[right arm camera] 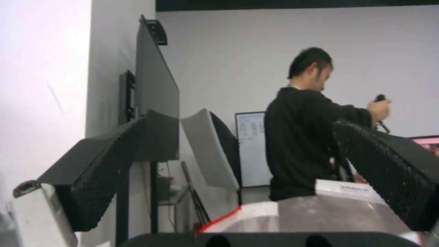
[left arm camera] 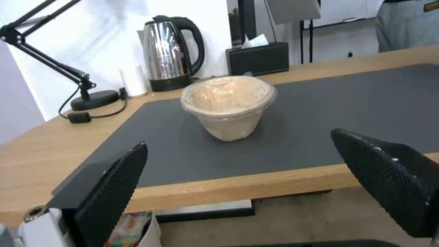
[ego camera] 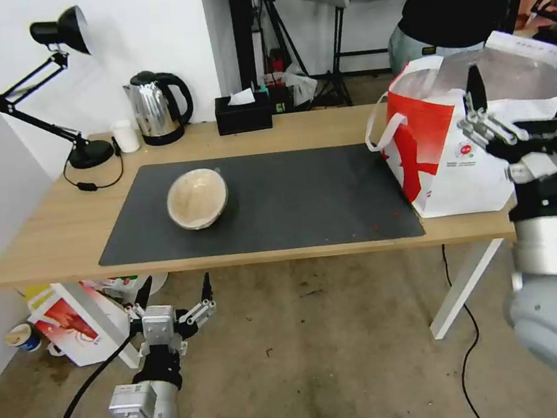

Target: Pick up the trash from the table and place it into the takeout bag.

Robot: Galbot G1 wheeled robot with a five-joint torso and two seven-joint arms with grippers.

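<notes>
Head view: takeout bag interior hidden behind right gripper.

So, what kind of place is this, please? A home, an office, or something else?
Most likely a lab or studio set up like an office desk. A light-wood table carries a desk lamp, a kettle and a takeout bag, while tripod stands are behind it, on a bare stained floor.
</notes>
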